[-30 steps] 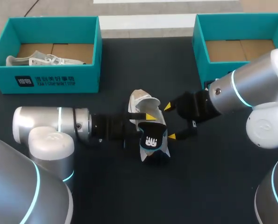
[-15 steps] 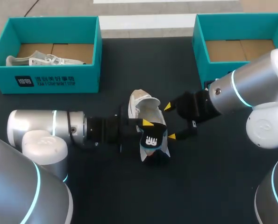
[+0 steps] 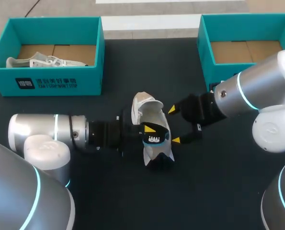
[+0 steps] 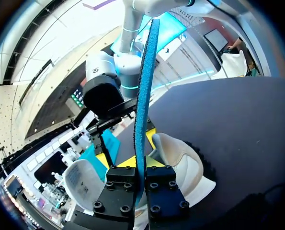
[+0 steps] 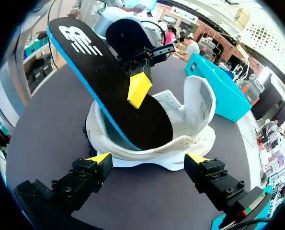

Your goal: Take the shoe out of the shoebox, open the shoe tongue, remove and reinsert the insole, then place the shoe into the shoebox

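A white shoe (image 3: pixel 147 111) lies on the dark table's middle, its heel end propped up. A black insole (image 3: pixel 154 140) with a blue edge sticks out of it at a slant. My left gripper (image 3: pixel 148 128) is shut on this insole; in the left wrist view the insole (image 4: pixel 144 96) runs edge-on between the gripper (image 4: pixel 140 165) and the shoe (image 4: pixel 180 158) lies beyond. My right gripper (image 3: pixel 174 124) stands open just right of the shoe. From its wrist, the right gripper (image 5: pixel 148 159) straddles the shoe (image 5: pixel 195 108) without touching, and the insole (image 5: pixel 108 91) rises ahead.
A teal shoebox (image 3: pixel 53 84) at the back left holds another white shoe (image 3: pixel 44 61). A second teal shoebox (image 3: pixel 207 45) stands at the back right, showing only its cardboard floor. The right arm's body partly covers that box's front.
My left gripper has closed onto the insole and drawn back a little to the left. The insole has tipped, its printed end now higher. The right arm has not moved.
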